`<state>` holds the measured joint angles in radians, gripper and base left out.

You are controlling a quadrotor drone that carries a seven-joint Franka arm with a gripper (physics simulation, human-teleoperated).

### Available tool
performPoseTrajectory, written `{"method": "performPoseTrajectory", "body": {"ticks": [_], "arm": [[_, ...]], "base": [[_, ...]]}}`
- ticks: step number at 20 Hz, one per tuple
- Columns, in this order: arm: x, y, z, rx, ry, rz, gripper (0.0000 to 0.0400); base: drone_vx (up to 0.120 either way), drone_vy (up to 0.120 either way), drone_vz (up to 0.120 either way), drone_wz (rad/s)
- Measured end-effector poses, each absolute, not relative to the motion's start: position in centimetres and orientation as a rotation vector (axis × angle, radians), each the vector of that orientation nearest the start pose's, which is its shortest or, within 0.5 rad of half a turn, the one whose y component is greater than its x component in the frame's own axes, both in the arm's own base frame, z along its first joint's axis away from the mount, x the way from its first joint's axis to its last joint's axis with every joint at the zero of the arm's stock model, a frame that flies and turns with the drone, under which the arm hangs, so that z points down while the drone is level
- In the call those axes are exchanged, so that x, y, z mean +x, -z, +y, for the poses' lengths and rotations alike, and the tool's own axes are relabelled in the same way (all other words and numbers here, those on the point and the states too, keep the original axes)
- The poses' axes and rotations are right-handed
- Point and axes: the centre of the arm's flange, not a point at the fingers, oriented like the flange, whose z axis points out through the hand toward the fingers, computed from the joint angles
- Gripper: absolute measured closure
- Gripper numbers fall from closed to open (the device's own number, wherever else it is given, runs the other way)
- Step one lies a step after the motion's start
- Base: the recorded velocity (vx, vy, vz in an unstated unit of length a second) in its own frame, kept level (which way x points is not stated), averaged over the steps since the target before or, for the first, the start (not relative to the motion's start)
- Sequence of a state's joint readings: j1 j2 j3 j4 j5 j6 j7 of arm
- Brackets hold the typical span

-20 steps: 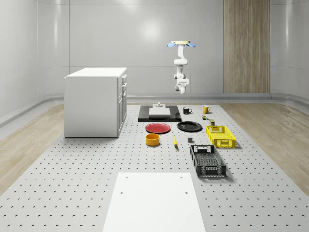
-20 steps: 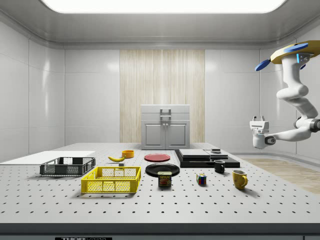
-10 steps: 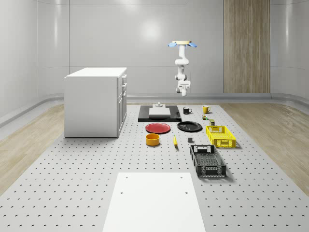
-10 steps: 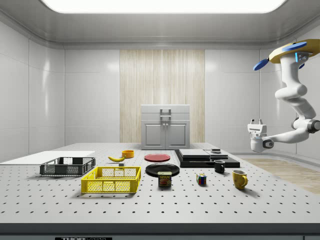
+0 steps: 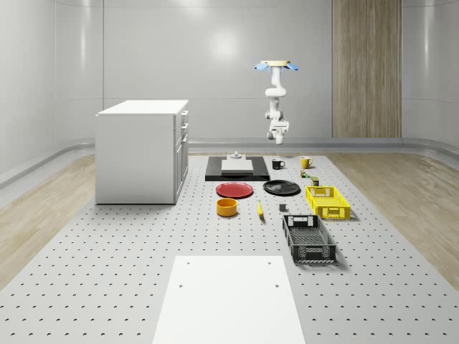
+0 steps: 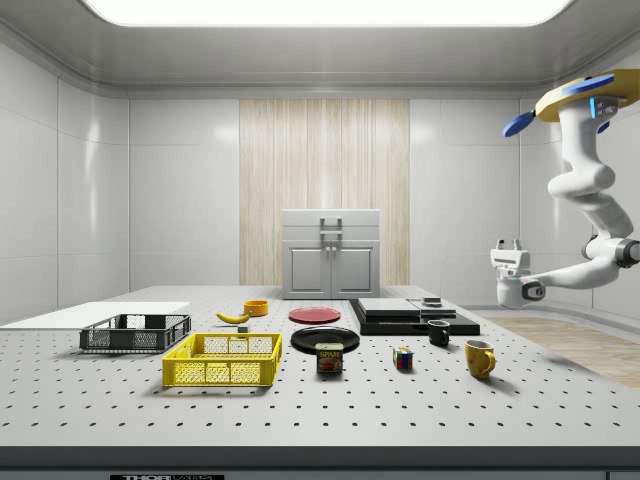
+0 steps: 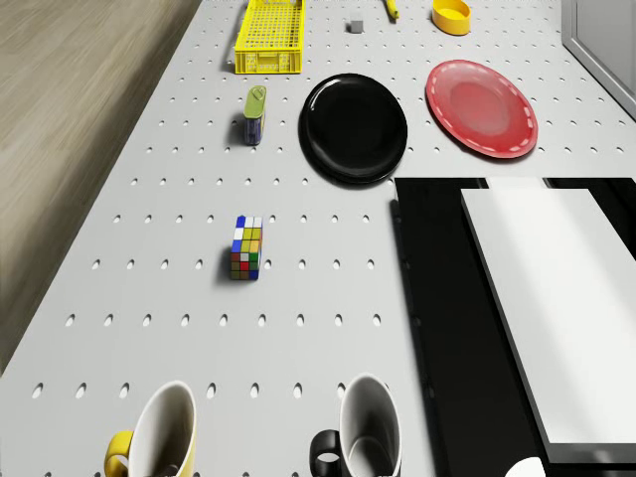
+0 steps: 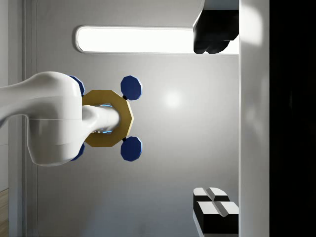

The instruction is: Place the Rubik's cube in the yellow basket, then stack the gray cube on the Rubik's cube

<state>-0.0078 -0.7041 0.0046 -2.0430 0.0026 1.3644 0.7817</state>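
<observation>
The Rubik's cube [image 7: 246,248] lies on the perforated table near the far end, also visible as the Rubik's cube [image 6: 403,359] between the tin and the yellow mug. The yellow basket [image 5: 328,212] stands further along the whole-scene view's right side, with nothing in it. A small gray cube [image 5: 282,208] sits on the table beside the basket [image 7: 268,62]. The drone [image 5: 276,66] hovers high over the table's far end. My gripper [image 6: 507,246] hangs from the bent arm, well above the mugs, pointing upward. In the wrist view the gripper [image 8: 197,121] is open and holds nothing.
A tin [image 7: 254,114], a black plate [image 7: 354,127] and a red plate [image 7: 481,107] lie between the cube and the basket. A yellow mug [image 7: 154,442] and a black mug [image 7: 363,437] stand close under the drone. A black tray [image 7: 437,298], black crate [image 5: 308,238] and white cabinet [image 5: 142,150] also stand here.
The drone has drifted toward the whole-scene view's right. The gripper has moved slightly toward the side view's left. The objects on the table have not moved.
</observation>
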Motion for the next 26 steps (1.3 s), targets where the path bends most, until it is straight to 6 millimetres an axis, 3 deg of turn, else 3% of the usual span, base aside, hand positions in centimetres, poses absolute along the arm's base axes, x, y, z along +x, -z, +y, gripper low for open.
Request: {"method": "performPoseTrajectory", "body": {"ticks": [26], "arm": [[30.18, -69.12, 0.47, -2.925, 0.095, 1.212, 0.0000]], "base": [[0.120, 0.120, 0.000, 0.000]]}}
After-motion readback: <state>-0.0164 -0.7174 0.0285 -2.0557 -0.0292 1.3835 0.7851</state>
